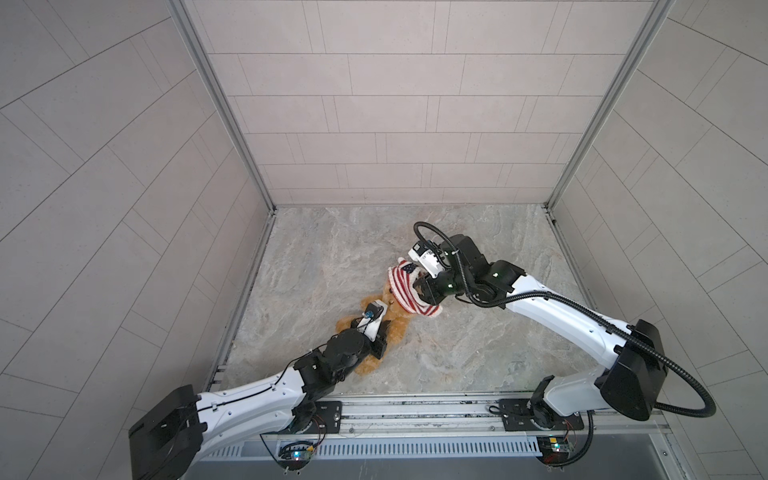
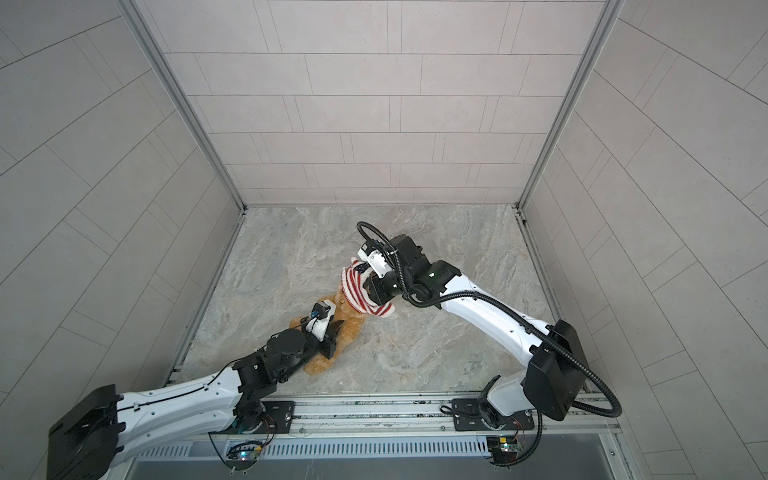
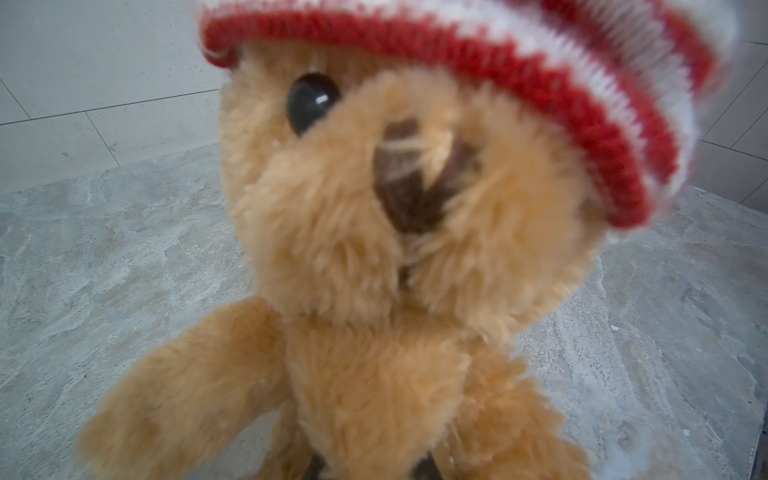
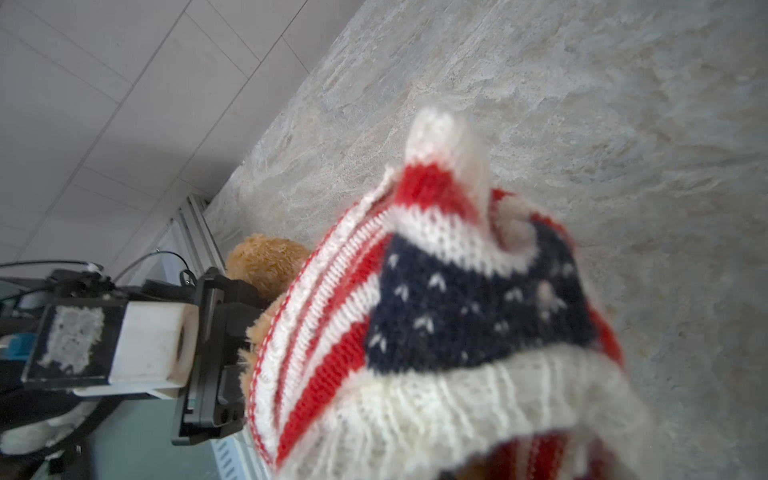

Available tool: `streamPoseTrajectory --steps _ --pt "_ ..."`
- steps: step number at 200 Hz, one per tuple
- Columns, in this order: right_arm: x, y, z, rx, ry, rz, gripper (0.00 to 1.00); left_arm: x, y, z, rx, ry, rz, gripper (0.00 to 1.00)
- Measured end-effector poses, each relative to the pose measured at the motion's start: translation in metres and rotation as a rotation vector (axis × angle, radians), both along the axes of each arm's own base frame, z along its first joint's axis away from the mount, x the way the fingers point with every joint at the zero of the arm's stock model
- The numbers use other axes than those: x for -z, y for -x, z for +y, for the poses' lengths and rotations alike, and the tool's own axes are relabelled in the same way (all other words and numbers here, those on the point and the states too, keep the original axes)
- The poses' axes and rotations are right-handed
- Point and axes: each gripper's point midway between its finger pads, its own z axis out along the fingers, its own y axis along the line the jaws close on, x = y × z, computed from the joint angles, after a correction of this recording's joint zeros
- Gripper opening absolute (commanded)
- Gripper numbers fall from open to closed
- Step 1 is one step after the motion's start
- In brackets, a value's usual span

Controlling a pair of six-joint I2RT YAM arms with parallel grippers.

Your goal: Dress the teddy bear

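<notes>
Teddy bear (image 1: 398, 326), slightly left of table's centre; torso pinched by left gripper (image 1: 381, 332). Striped sweater (image 1: 405, 286) covers its head. Right gripper (image 1: 419, 286) is at the sweater, its jaws hidden, so I cannot tell whether they grip.

Pale grey tiled walls (image 1: 395, 104) enclose three sides of a marbled grey-beige worktop (image 1: 478, 353). Metal posts (image 1: 222, 104) rise from its far corners; a metal rail (image 1: 415, 409) runs along its near edge. Soft, even light.
</notes>
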Motion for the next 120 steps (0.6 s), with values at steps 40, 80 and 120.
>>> streamPoseTrajectory --steps 40,80,120 --pt "0.002 0.002 0.000 -0.005 0.011 0.002 0.00 0.004 -0.001 -0.001 -0.001 -0.017 0.010 0.00" --pt "-0.001 0.003 -0.010 0.025 0.027 -0.042 0.00 0.002 -0.008 -0.009 -0.010 -0.025 0.032 0.26" --pt "-0.015 -0.005 -0.033 0.103 0.061 -0.149 0.00 0.001 -0.021 -0.022 -0.001 0.004 0.117 0.65"
